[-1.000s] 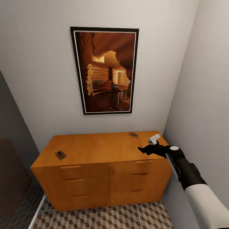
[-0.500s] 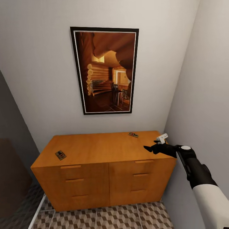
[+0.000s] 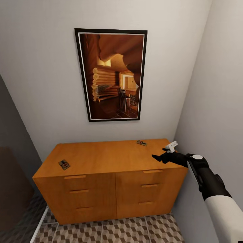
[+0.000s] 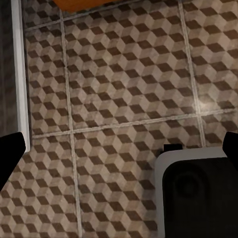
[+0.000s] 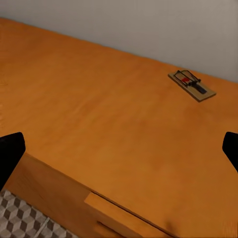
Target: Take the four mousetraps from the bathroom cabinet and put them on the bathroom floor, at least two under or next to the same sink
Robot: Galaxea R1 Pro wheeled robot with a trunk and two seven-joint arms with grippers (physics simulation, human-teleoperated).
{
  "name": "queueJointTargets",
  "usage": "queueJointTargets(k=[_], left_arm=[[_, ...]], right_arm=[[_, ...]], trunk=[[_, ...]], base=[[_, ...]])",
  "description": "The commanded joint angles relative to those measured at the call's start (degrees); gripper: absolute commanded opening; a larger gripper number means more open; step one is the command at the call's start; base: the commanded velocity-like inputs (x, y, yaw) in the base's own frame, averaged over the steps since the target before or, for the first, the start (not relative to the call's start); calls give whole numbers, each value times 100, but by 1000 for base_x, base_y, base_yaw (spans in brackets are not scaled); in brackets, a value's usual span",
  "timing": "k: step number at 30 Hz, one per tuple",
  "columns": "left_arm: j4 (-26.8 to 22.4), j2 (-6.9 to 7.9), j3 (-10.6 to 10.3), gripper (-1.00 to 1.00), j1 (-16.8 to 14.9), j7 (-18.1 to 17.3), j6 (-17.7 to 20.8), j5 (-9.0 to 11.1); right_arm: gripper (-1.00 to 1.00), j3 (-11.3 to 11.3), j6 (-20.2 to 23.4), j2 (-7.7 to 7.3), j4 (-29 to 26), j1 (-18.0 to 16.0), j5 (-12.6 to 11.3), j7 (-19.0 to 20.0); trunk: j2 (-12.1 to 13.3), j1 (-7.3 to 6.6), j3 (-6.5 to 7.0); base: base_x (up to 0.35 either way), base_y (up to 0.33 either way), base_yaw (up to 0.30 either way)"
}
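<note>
The orange-brown cabinet (image 3: pixel 108 182) stands against the back wall, all its drawers shut. Two mousetraps lie on its top: one near the front left corner (image 3: pixel 64 164), one near the back right (image 3: pixel 141 143). My right gripper (image 3: pixel 158 157) hovers just above the cabinet top's right end, open and empty, short of the back-right mousetrap (image 5: pixel 191 85). In the right wrist view its fingertips (image 5: pixel 11 154) sit wide apart over the bare cabinet top (image 5: pixel 99 119). My left gripper (image 4: pixel 119 148) is open and empty, hanging above the cube-patterned bathroom floor (image 4: pixel 119 84).
A framed picture (image 3: pixel 110 75) hangs above the cabinet. The right wall (image 3: pixel 216 101) runs close beside my right arm. A white strip (image 3: pixel 38 222) lies on the floor at the left, with a dark panel (image 3: pixel 13 182) behind it. Part of my white base (image 4: pixel 198 193) shows below the left gripper.
My right gripper slid to the right along the cabinet top's front right area, then nearly stopped. Both mousetraps stayed where they were.
</note>
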Motion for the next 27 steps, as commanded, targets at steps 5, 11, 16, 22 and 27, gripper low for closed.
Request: queueJointTargets(k=[5,11,16,22,27], left_arm=[[21,-4,-49,100,-10,17,-13,39],[21,-3,-49,100,-10,26,4,39],[21,-3,-49,100,-10,31,9,39],[21,-3,-49,100,-10,30,11,39],[24,-3,-49,100,-10,24,133,39]], right_arm=[[100,69,20,9,-1,-5,38,137],[100,102,18,2,8,-5,51,722],[100,104,18,-2,8,-5,61,991],[100,106,18,-11,4,-5,63,1062],[100,112,20,-9,7,-5,59,1088]], trunk=[[-13,4,-13],[-13,4,-13],[-13,4,-13],[-13,4,-13],[-13,4,-13]], base=[[0,0,0],[0,0,0],[0,0,0],[0,0,0],[0,0,0]])
